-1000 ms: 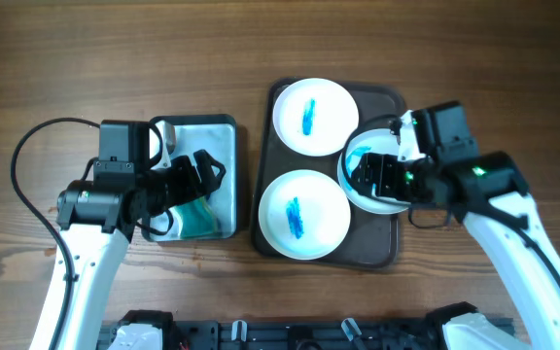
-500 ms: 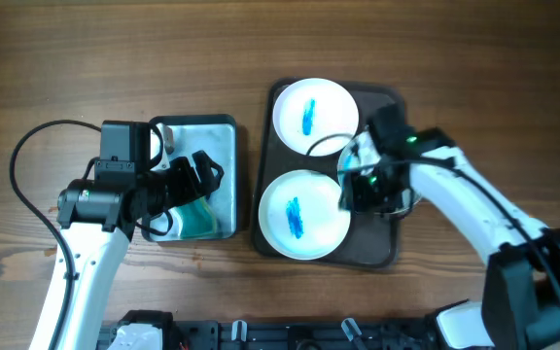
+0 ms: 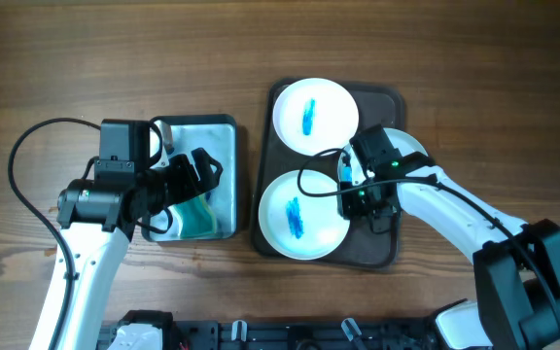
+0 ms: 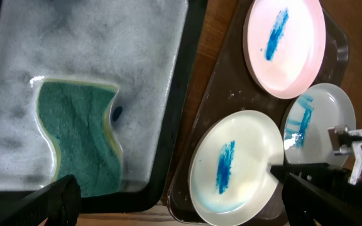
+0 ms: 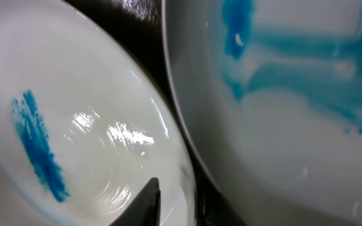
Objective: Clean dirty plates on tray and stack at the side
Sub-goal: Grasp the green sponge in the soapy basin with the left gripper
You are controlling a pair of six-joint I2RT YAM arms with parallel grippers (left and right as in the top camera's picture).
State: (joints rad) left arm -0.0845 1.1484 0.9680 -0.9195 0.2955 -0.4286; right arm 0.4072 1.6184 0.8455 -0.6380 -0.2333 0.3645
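Note:
Three white plates smeared with blue lie on the dark brown tray [image 3: 382, 248]: a back plate [image 3: 314, 117], a front plate [image 3: 299, 216] and a right plate [image 3: 411, 146] partly hidden under my right arm. My right gripper [image 3: 351, 191] sits at the front plate's right rim. In the right wrist view one finger [image 5: 148, 199] rests inside that front plate [image 5: 74, 113], the other is hidden below the rim, and the right plate [image 5: 281, 125] lies just beyond. My left gripper [image 4: 181, 210] hangs open above the green sponge [image 4: 80, 147].
A metal pan [image 3: 212, 131] with soapy water holds the sponge [image 3: 197, 216], left of the tray. Bare wooden table surrounds both. Cables loop from each arm, one across the front plate's right side.
My right gripper has swung left from over the right plate to the front plate's right rim, and its jaws have closed there. The left arm has not moved.

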